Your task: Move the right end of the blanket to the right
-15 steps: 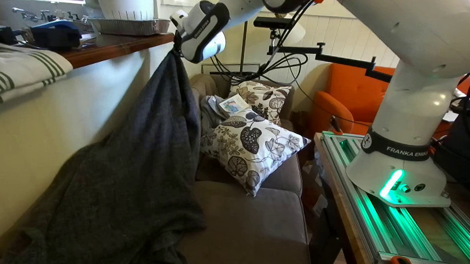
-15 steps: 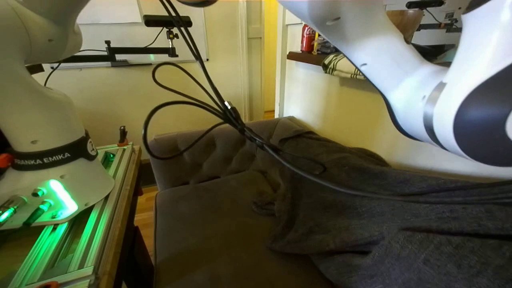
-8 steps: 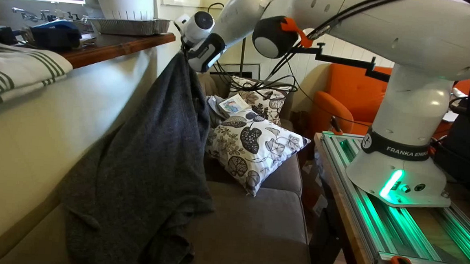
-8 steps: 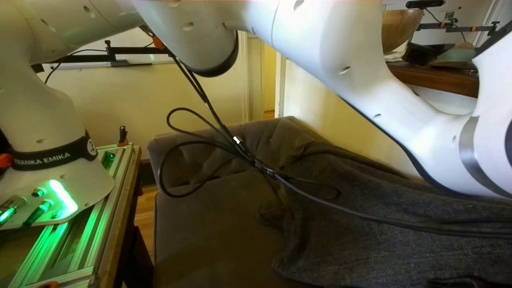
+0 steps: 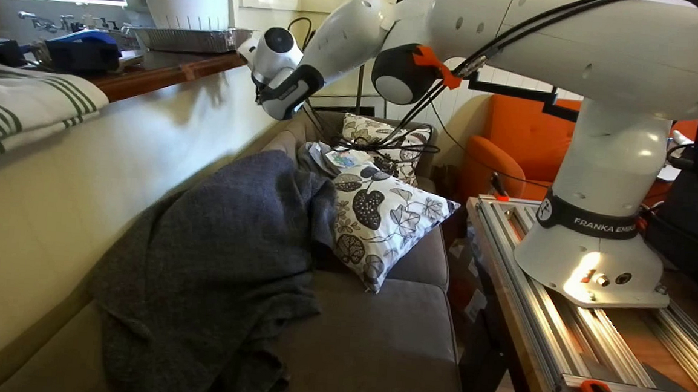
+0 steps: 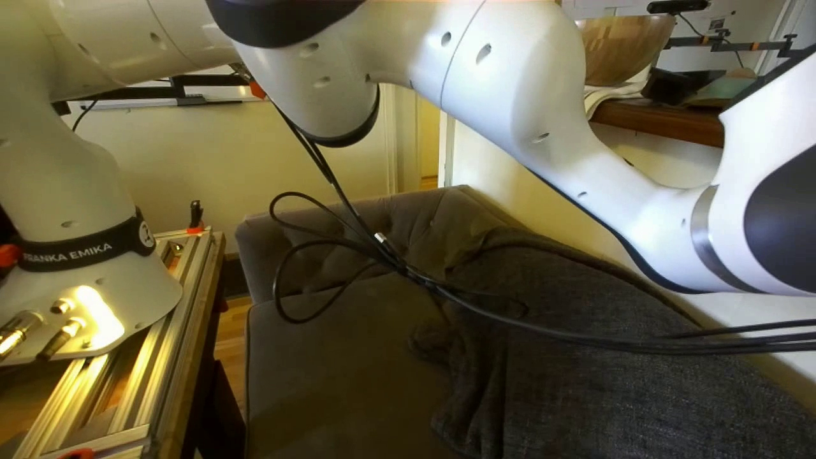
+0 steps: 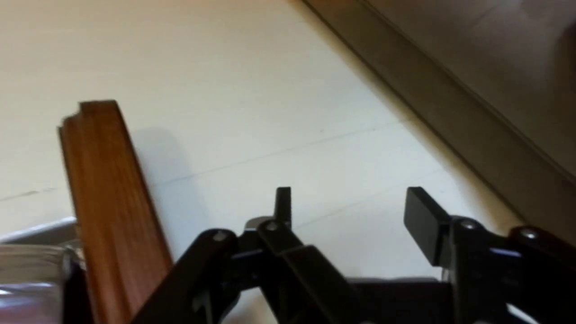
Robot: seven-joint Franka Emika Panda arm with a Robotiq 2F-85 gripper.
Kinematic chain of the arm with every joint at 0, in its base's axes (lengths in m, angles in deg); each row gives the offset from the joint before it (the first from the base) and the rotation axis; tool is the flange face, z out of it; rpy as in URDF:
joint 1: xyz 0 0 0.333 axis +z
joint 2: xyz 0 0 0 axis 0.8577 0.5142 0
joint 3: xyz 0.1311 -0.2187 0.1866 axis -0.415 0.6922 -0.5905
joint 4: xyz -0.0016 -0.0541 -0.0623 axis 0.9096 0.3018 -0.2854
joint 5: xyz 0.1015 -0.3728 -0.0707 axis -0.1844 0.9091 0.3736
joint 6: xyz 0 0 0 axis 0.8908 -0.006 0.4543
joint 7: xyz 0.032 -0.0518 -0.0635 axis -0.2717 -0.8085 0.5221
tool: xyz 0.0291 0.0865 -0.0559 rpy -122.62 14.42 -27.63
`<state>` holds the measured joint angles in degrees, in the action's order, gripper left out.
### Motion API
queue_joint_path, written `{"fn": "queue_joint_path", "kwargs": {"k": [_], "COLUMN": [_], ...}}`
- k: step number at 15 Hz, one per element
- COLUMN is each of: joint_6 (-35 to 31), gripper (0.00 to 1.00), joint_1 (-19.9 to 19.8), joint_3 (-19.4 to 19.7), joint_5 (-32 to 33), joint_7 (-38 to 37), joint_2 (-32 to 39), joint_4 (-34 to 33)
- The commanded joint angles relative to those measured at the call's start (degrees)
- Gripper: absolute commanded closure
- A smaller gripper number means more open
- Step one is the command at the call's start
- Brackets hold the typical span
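Observation:
The blanket (image 5: 218,261), dark grey and rumpled, lies over the sofa's back and seat in both exterior views. Its far end is heaped in folds against the near patterned pillow (image 5: 386,225) and overlaps that pillow's left edge. In the wrist view my gripper (image 7: 350,209) is open, its fingers well apart with only the pale wall seen between them. No part of the blanket shows in the wrist view. Seen from outside, the hand hangs above and behind the blanket's far end, apart from it, close to the wall; its fingers are mostly hidden there.
A wooden ledge (image 7: 117,211) juts out right beside the gripper, bearing a foil tray (image 5: 183,39) and a striped cloth (image 5: 24,109). Below is the grey sofa (image 5: 370,343) with a second patterned pillow (image 5: 404,142). Loose cables (image 6: 408,268) hang from the arm.
The blanket's end, held up high in the gripper before, has been let go and has dropped onto the sofa by the pillow. The gripper has opened; the hand has come lower.

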<state>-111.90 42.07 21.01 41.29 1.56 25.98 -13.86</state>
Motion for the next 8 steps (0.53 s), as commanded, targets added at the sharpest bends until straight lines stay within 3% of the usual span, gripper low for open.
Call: {"fn": "queue_joint_path", "kwargs": {"k": [1, 5, 8], "joint_6": [4.31, 4.46, 5.46], "gripper": [0.02, 0.00, 0.00], "joint_1": [-1.01, -0.57, -2.89], "joint_3": [-8.83, -10.19, -15.25], "joint_5": [1.96, 0.76, 0.17], "joint_7": [12.01, 17.57, 24.16], "joint_2": [-4.62, -10.41, -16.01], "joint_4": [3.80, 14.42, 22.73]}}
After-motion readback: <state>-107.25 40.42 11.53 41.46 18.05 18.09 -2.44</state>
